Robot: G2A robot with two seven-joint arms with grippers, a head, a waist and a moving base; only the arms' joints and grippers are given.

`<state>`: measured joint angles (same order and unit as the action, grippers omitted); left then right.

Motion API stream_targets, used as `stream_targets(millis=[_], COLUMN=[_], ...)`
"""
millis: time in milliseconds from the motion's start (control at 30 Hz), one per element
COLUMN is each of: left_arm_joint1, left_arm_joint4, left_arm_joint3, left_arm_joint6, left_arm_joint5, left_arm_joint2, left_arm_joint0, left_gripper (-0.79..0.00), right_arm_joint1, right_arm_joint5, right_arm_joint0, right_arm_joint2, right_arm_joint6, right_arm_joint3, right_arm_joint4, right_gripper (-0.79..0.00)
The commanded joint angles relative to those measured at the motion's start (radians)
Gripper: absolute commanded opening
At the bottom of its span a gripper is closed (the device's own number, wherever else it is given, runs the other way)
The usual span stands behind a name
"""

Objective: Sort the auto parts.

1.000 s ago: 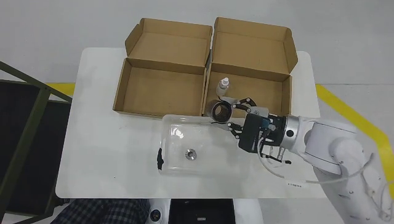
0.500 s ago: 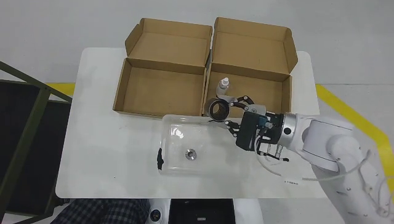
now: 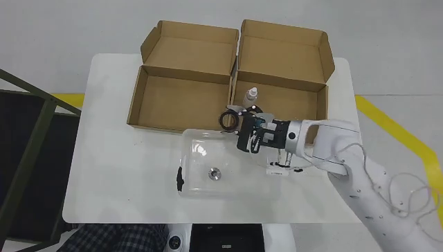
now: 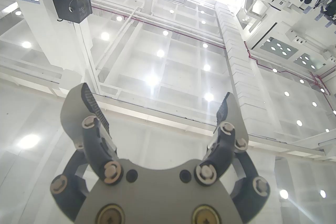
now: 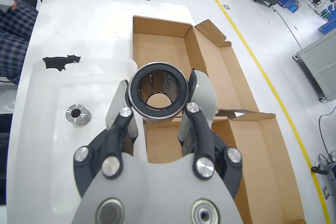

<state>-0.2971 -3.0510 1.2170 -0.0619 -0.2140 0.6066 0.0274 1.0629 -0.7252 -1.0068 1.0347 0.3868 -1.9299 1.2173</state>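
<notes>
- Handling: short steel bearing sleeve with black end rings (image 5: 158, 91) judged heavy, rigid and smooth-walled, so liable to slip; best taken across the outer wall, mid-length.
- Right gripper (image 5: 160, 87): fingers clamped on that wall, either side.
- Look: ball rows line the open bore.
- Location: aloft where two brown cardboard boxes (image 3: 180, 103) meet, just beside the clear plastic tray (image 3: 185, 162).
- Left gripper (image 4: 157, 109): fingers spread, empty.

Black-rimmed silver bearing (image 5: 158, 71), brown box (image 3: 178, 103)

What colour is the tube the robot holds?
The tube is silver, black-rimmed; best in right wrist view.
</notes>
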Motion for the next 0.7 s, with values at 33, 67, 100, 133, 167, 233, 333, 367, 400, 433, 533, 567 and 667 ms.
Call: stream_targets(millis=[33, 67, 100, 133, 167, 233, 333, 367, 400, 433, 533, 567, 667], left_arm_joint1=[0.0, 0.0, 0.0, 0.0, 0.0, 0.0, 0.0, 0.0, 0.0, 0.0, 0.0, 0.0, 0.0], left_arm_joint4=[0.0, 0.0, 0.0, 0.0, 0.0, 0.0, 0.0, 0.0, 0.0, 0.0, 0.0, 0.0, 0.0], left_arm_joint3=[0.0, 0.0, 0.0, 0.0, 0.0, 0.0, 0.0, 0.0, 0.0, 0.0, 0.0, 0.0, 0.0], left_arm_joint6=[0.0, 0.0, 0.0, 0.0, 0.0, 0.0, 0.0, 0.0, 0.0, 0.0, 0.0, 0.0, 0.0], left_arm_joint5=[0.0, 0.0, 0.0, 0.0, 0.0, 0.0, 0.0, 0.0, 0.0, 0.0, 0.0, 0.0, 0.0], left_arm_joint2=[0.0, 0.0, 0.0, 0.0, 0.0, 0.0, 0.0, 0.0, 0.0, 0.0, 0.0, 0.0, 0.0], left_arm_joint0=[0.0, 0.0, 0.0, 0.0, 0.0, 0.0, 0.0, 0.0, 0.0, 0.0, 0.0, 0.0, 0.0], left_gripper=[0.0, 0.0, 0.0, 0.0, 0.0, 0.0, 0.0, 0.0, 0.0, 0.0, 0.0, 0.0, 0.0], right_arm_joint1=[0.015, 0.021, 0.026, 0.032, 0.038, 0.051, 0.071, 0.079, 0.086, 0.093, 0.113, 0.12, 0.139], right_arm_joint5=[0.023, 0.032, 0.041, 0.049, 0.057, 0.075, 0.096, 0.102, 0.107, 0.11, 0.124, 0.128, 0.141], right_arm_joint0=[0.057, 0.076, 0.094, 0.112, 0.129, 0.163, 0.212, 0.228, 0.244, 0.257, 0.293, 0.304, 0.335], right_arm_joint2=[-0.052, -0.068, -0.084, -0.101, -0.118, -0.15, -0.196, -0.212, -0.226, -0.242, -0.282, -0.295, -0.33], right_arm_joint6=[0.013, 0.017, 0.021, 0.026, 0.032, 0.046, 0.058, 0.062, 0.065, 0.069, 0.08, 0.085, 0.101], right_arm_joint3=[0.063, 0.081, 0.099, 0.117, 0.138, 0.176, 0.239, 0.261, 0.279, 0.297, 0.34, 0.353, 0.399], right_arm_joint4=[-0.009, -0.014, -0.018, -0.02, -0.027, -0.036, -0.059, -0.07, -0.078, -0.087, -0.103, -0.108, -0.123], right_gripper=[-0.785, -0.785, -0.785, -0.785, -0.785, -0.785, -0.785, -0.785, -0.785, -0.785, -0.785, -0.785, -0.785])
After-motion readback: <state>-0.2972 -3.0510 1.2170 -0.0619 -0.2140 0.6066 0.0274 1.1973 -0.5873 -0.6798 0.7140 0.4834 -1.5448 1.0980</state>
